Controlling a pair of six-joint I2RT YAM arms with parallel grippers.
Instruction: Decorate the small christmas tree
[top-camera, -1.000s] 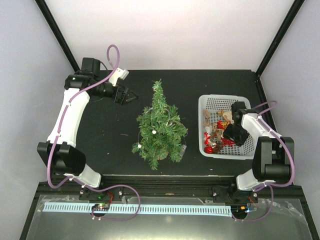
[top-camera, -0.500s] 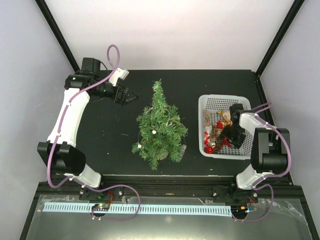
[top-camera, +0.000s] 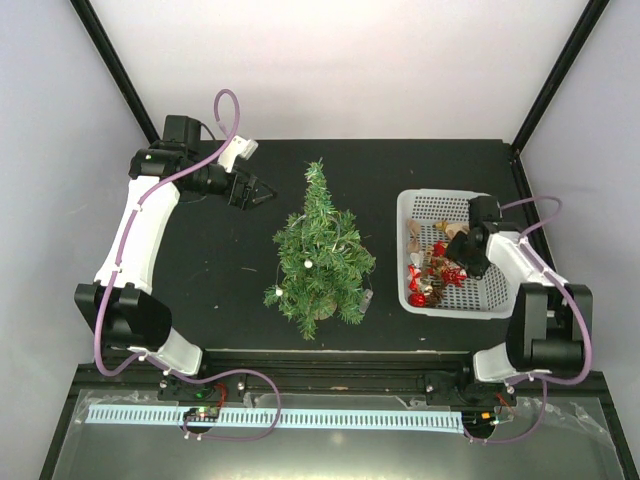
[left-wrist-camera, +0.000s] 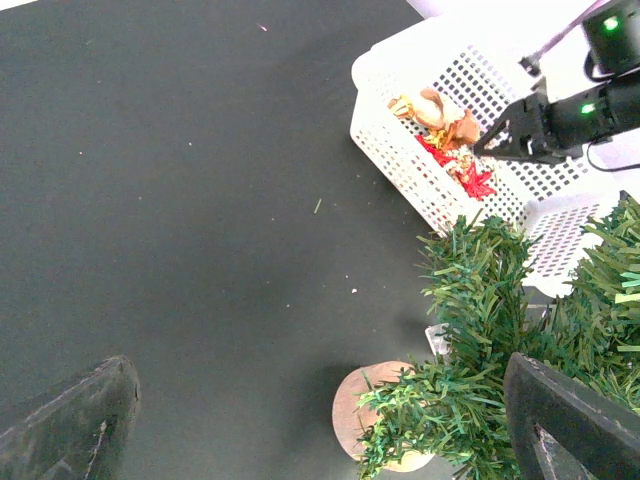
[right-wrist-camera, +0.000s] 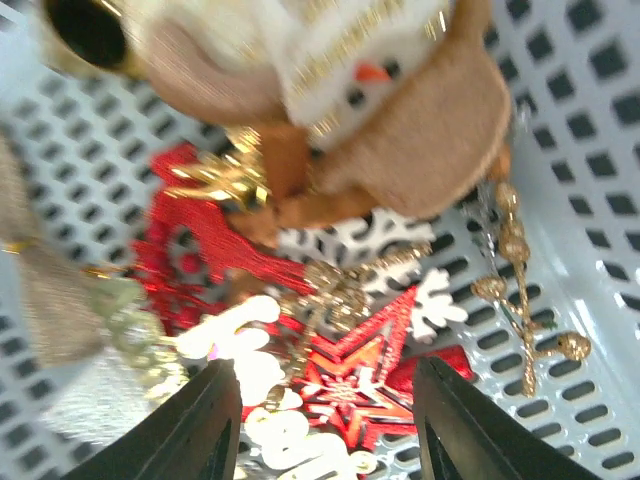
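The small christmas tree (top-camera: 322, 255) stands upright mid-table on a round brown base (left-wrist-camera: 365, 412); its green branches (left-wrist-camera: 470, 400) fill the lower right of the left wrist view. My left gripper (top-camera: 262, 190) hovers to the tree's far left, open and holding nothing (left-wrist-camera: 320, 440). My right gripper (top-camera: 455, 252) reaches down into the white basket (top-camera: 440, 196), over a heap of ornaments (top-camera: 432, 272). Its jaws stand apart (right-wrist-camera: 325, 440) on either side of a red star (right-wrist-camera: 365, 375) that lies among white letters, a snowflake and a snowman figure (right-wrist-camera: 350, 90). Nothing is clamped.
The basket (left-wrist-camera: 420, 190) sits at the right of the black table (top-camera: 220, 270), a hand's width from the tree. A gold bead sprig (right-wrist-camera: 525, 290) lies on the basket floor. Black frame posts rise at both back corners.
The right arm has shifted inside the basket, its wrist moving toward the far side and its elbow swinging outward. The left arm and the tree have not moved.
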